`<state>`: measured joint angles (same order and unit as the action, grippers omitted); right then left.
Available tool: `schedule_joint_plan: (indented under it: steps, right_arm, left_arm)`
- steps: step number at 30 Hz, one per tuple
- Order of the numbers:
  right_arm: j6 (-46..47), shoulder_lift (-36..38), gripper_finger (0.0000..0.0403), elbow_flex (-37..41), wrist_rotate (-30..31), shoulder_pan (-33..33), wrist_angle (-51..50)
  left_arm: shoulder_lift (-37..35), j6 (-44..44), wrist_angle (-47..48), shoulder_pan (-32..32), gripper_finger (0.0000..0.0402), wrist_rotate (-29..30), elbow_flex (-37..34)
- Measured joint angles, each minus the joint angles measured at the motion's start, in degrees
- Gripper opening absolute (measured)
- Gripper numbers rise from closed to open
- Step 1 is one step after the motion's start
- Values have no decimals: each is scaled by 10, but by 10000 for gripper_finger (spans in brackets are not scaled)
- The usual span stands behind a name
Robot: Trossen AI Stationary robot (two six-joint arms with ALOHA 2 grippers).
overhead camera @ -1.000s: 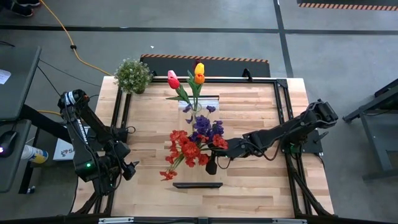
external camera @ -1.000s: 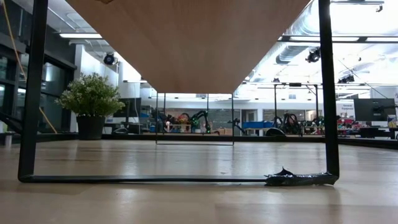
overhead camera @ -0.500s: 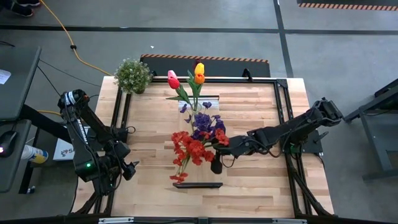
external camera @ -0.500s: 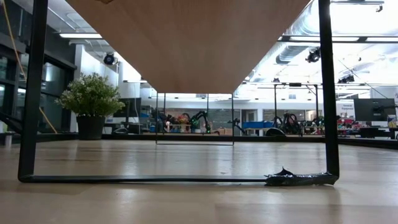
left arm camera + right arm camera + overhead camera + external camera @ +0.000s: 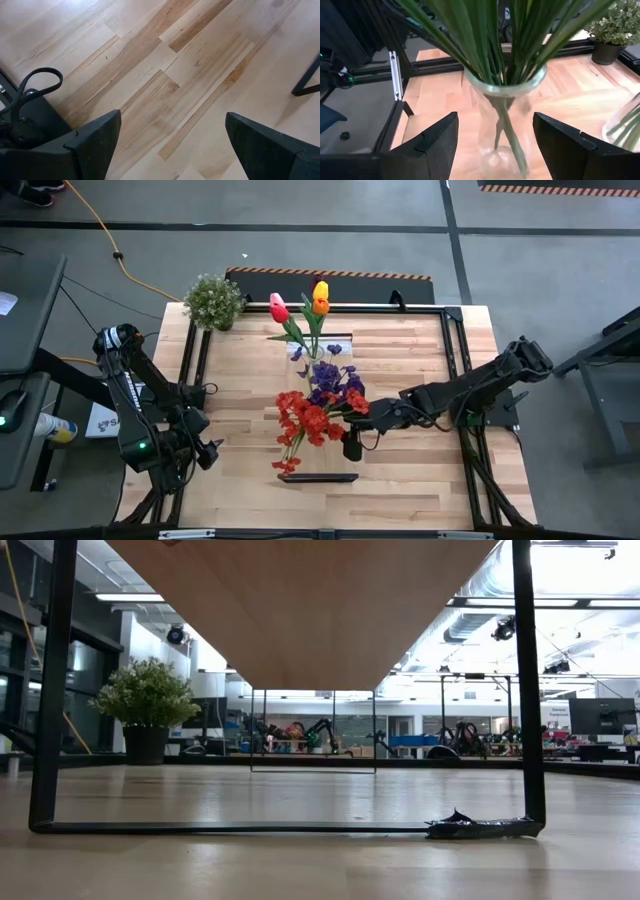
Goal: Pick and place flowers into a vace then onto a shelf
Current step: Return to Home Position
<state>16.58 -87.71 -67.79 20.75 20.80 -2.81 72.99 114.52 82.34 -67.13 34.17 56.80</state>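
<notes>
The right gripper (image 5: 352, 445) sits just right of centre in the overhead picture, its jaws spread wide and holding nothing. From its own wrist camera the glass vase (image 5: 507, 135) stands squarely between the two dark fingers (image 5: 432, 145), with a gap of bare wood on either side, so nothing is touching. That vase rests on the shelf (image 5: 300, 610), the long plank running down the middle of the overhead frame to its black end bracket (image 5: 317, 477) at the lower centre. Compared with a second ago, the gripper has slid a little to the right, away from the blossoms, and the lowest red bloom has swung in from the left toward the bracket. The red and purple sprays (image 5: 315, 415) fan out above the vase, red to the lower left, purple to the upper right, and their green stems (image 5: 485, 40) crowd through the glass rim. Further up the plank the tulips (image 5: 315, 305) stand in pink, yellow and orange. A potted plant (image 5: 215, 300) sits at the upper left of the tabletop (image 5: 400, 360). The left gripper (image 5: 205, 452) waits at the lower left, jaws apart.
</notes>
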Motion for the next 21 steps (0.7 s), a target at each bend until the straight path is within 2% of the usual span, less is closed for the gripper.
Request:
schedule_joint_plan:
  steps: [15, 21]
  right_arm:
    - [3, 16, 246, 0, 3, 16, -20]
    - [5, 44, 246, 0, 13, 22, -49]
  left_arm:
    - [0, 0, 0, 0, 390, 0, 0]
    - [0, 0, 0, 0, 392, 0, 0]
